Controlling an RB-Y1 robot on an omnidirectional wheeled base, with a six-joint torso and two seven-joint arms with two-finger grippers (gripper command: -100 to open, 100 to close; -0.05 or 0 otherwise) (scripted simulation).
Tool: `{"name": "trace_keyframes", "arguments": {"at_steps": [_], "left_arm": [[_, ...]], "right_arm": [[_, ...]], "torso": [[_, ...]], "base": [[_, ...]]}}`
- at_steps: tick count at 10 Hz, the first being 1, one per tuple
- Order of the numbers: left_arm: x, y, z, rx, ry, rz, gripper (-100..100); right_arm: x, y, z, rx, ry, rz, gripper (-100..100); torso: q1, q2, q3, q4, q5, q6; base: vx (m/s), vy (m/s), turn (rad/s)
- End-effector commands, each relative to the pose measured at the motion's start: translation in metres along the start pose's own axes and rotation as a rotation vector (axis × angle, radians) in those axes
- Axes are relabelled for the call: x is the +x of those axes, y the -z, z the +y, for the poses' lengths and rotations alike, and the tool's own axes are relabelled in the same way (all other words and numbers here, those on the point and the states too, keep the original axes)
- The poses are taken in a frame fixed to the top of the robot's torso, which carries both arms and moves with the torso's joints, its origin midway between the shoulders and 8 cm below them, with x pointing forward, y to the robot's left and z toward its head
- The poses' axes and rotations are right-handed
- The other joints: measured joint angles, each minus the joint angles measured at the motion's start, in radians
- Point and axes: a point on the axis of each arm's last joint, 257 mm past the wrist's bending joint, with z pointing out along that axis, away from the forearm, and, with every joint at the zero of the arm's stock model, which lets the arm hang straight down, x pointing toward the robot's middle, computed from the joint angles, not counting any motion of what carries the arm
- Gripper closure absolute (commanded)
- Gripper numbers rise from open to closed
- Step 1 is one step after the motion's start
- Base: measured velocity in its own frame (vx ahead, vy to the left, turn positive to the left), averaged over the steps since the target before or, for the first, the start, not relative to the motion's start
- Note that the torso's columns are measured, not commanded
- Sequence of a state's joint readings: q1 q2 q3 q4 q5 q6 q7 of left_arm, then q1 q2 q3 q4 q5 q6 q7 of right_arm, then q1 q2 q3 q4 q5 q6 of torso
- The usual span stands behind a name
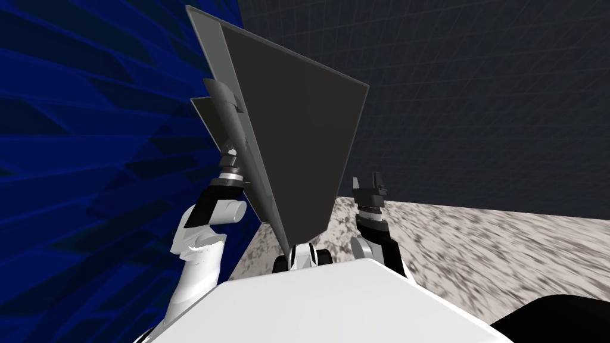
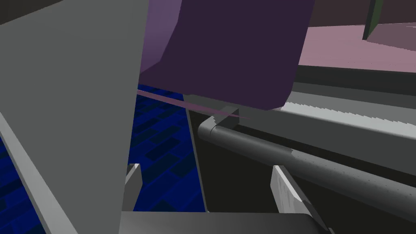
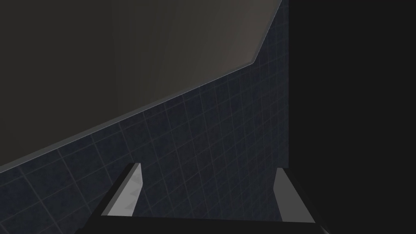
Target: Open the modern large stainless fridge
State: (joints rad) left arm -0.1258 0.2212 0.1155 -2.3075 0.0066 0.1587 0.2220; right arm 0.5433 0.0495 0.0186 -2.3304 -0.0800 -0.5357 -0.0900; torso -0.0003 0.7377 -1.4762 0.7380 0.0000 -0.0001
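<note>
While the dark fridge (image 1: 298, 149) is looming at upper centre, the left gripper (image 2: 206, 167) is hovering released near its grey handle (image 2: 284, 156), apparently lining up a grasp calling for advancing, clenching and pulling, the right gripper (image 1: 367, 181) idling released.

right gripper (image 3: 208, 166) jaws apart | dark fridge (image 3: 122, 61) panel | tiled wall (image 3: 211, 130)
</note>
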Motion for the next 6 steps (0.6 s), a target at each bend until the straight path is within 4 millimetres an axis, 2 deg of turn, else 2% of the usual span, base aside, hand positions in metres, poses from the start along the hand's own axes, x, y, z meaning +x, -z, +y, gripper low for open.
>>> {"name": "trace_keyframes", "arguments": {"at_steps": [1,2,4,6], "left_arm": [[0.000,-0.010,0.004,-0.029,0.014,-0.009,-100],[-0.002,-0.021,-0.003,-0.026,0.034,-0.016,-100],[-0.001,-0.025,0.000,-0.045,0.037,-0.020,-100],[-0.002,-0.039,-0.008,-0.052,0.061,-0.031,-100]], "right_arm": [[0.000,0.000,0.000,0.000,0.000,0.000,0],[0.000,0.000,0.000,0.000,0.000,0.000,0],[0.000,0.000,0.000,0.000,0.000,0.000,0],[0.000,0.000,0.000,0.000,0.000,0.000,0]], "torso": [[0.000,0.000,0.000,0.000,0.000,0.000],[0.000,0.000,0.000,-0.001,0.000,0.001],[-0.004,0.000,-0.001,0.000,-0.002,0.002],[-0.007,-0.001,-0.001,0.000,-0.003,0.003]], "base": [[0.010,-0.020,0.011],[0.004,-0.036,0.057],[0.012,-0.033,0.024],[0.013,-0.044,0.055]]}}
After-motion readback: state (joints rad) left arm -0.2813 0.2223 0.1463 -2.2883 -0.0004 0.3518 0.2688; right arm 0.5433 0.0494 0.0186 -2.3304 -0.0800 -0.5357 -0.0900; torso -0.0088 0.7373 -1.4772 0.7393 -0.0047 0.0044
